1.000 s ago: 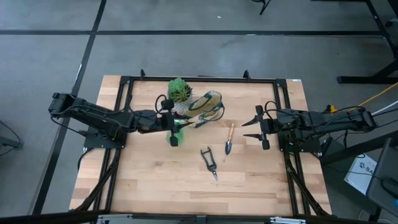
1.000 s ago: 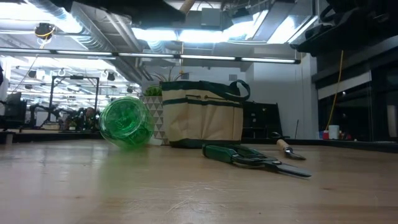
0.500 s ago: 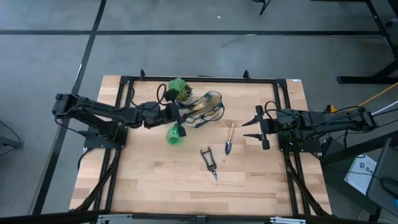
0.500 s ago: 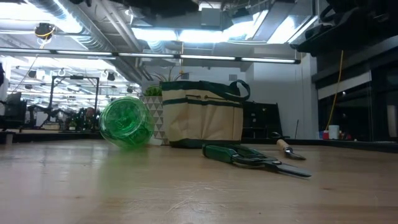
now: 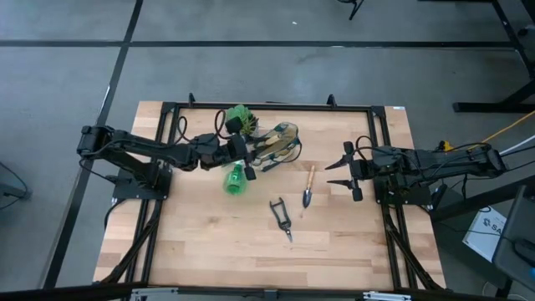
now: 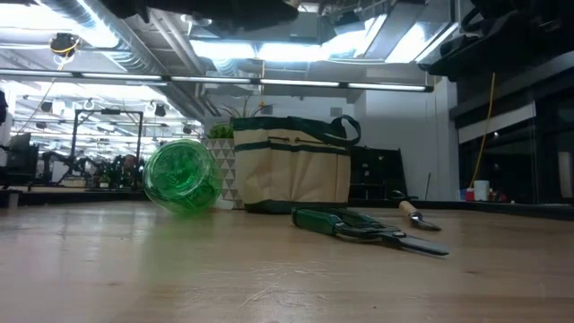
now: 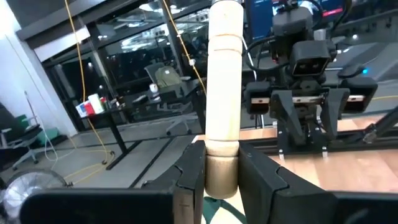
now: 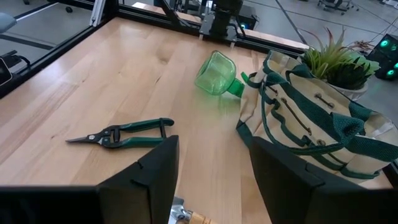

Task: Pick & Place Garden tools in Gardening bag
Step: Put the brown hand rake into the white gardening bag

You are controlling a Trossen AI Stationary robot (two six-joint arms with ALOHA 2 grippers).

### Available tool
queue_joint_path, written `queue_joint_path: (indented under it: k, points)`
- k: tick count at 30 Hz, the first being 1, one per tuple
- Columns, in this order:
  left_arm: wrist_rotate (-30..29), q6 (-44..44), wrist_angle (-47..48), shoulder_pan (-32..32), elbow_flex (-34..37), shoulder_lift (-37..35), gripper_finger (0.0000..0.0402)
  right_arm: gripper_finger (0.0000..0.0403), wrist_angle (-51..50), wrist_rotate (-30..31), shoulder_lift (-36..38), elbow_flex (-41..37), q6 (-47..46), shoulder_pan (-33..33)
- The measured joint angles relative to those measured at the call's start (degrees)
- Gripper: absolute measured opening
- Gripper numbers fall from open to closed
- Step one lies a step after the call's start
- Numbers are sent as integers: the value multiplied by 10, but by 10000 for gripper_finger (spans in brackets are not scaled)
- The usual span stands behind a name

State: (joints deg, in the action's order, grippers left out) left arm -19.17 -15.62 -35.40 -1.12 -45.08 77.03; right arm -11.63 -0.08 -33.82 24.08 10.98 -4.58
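Note:
My left gripper [image 5: 245, 159] is shut on a wooden tool handle [image 7: 224, 87] beside the beige and green gardening bag [image 5: 280, 144], above the table. The tool's metal end is hidden. The green spray bottle [image 5: 236, 180] lies on its side just near of the gripper. The pruning shears [image 5: 282, 219] and the wooden-handled trowel [image 5: 308, 187] lie flat on the table. The bag stands open [image 8: 305, 118]. My right gripper [image 5: 338, 167] is open and empty to the right of the trowel. My left gripper pinches the wooden handle between its two fingers [image 7: 189, 177], on the handle's lower part [image 7: 221, 171] as the left wrist view shows it. The handle's rounded free end [image 7: 227, 12] sits between the fingers; the rest of the handle sticks out beyond the fingertips. The tool is clear of the table.
A green plant in a white pot [image 5: 241, 123] stands right behind the bag, close to my left gripper. The black frame rails [image 5: 267, 105] run around the table. Bare wood lies toward the near edge [image 5: 251, 259].
My left gripper has moved from above the spray bottle toward the table's right and far side, up to the bag. The bottle, shears and trowel have stayed where they were.

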Motion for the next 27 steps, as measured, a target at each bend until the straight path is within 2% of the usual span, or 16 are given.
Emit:
queue_joint_path:
  k: [15,17,24,27]
  points:
    - [-3,-8,10,-14,0,8,66,201,-2,0,0,0,0,0]
    - [-22,4,58,-14,-17,8,66,201,-1,0,0,0,0,0]
    - [-98,39,330,-14,-136,28,66,201,-1,0,0,0,0,0]
    - [-125,41,404,-14,-182,49,66,201,-1,0,0,0,0,0]
